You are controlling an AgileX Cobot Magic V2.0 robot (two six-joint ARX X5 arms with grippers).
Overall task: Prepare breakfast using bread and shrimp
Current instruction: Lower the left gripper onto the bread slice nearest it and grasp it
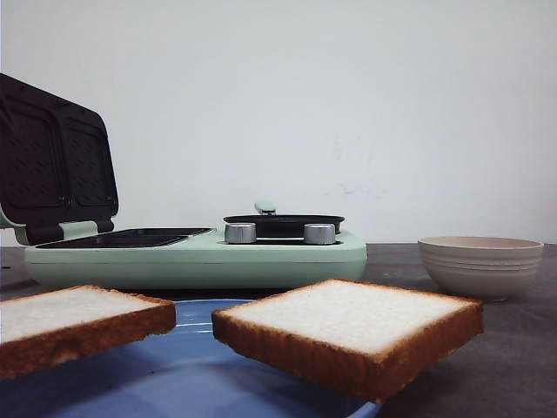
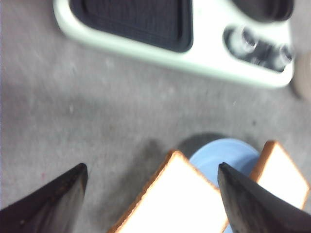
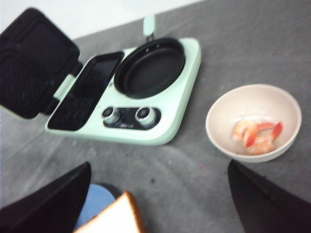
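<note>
Two bread slices rest on a blue plate (image 1: 187, 370) at the front of the table: the left slice (image 1: 74, 324) and the right slice (image 1: 352, 326), both overhanging the rim. Behind them stands a green cooker (image 1: 200, 257) with its lid (image 1: 57, 161) raised, its grill plate (image 3: 87, 92) exposed, and a black pan (image 3: 150, 68) on its right half. To the cooker's right sits a bowl (image 3: 252, 121) holding the shrimp (image 3: 256, 135).

Risks noted. The slices sit tilted over the plate edge, so a grip placed off-centre could tip one onto the table or drag the plate. The shrimp are small, curled and lie low in the bowl; wide fingers may strike the bowl wall, shove the bowl, or close on nothing. The raised lid stands close to the left arm's likely path to the grill plate and could be knocked.

Left gripper (image 2: 150, 194): fingers spread wide, empty, hovering above the left slice, which lies between the fingertips but below them, untouched. Right gripper (image 3: 160, 199): fingers likewise spread and empty; a corner of the right slice shows between them, while the shrimp lie ahead and toward the right finger (image 3: 265, 201), well apart from it.
</note>
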